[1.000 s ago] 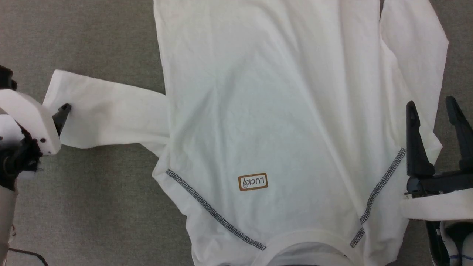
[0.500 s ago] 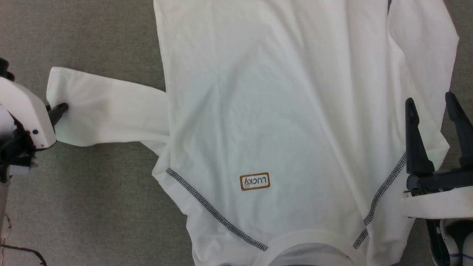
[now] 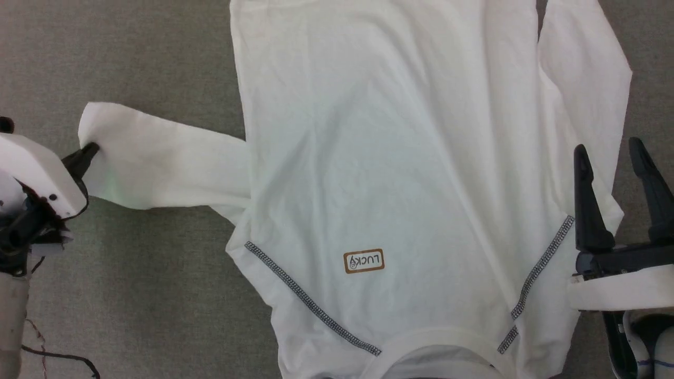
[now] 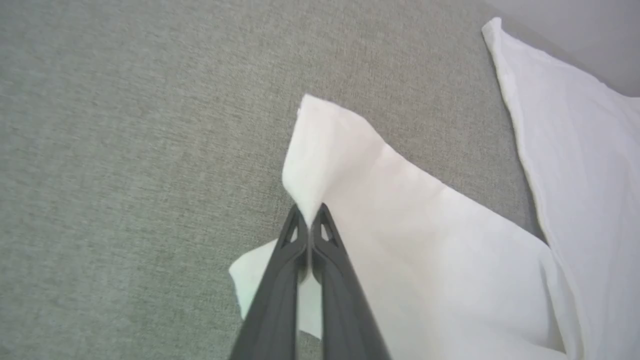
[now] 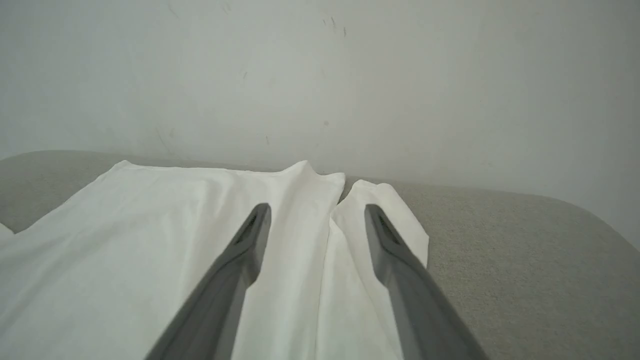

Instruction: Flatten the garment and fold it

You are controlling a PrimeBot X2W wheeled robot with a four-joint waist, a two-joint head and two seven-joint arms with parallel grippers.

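Note:
The garment [image 3: 400,158], a white long-sleeved shirt with grey shoulder stitching and a tan neck label [image 3: 364,261], lies spread on the grey surface, collar toward me. Its left sleeve [image 3: 158,163] sticks out sideways. My left gripper [image 3: 88,152] is shut on the cuff edge of that sleeve; in the left wrist view the fingers [image 4: 327,245] pinch a raised peak of cloth [image 4: 320,165]. My right gripper [image 3: 613,158] hovers open over the right sleeve [image 3: 590,89], which lies along the body; its fingers [image 5: 250,240] hold nothing.
Grey fabric surface [image 3: 121,284] stretches left of the shirt. A pale wall [image 5: 320,75] rises behind the far rounded edge of the surface [image 5: 525,200]. Thin cables [image 3: 47,355] trail near my left arm.
My left gripper has closed on the sleeve cuff, bunching the cloth into a peak. The head camera shifted slightly. The right gripper stays open over the right sleeve.

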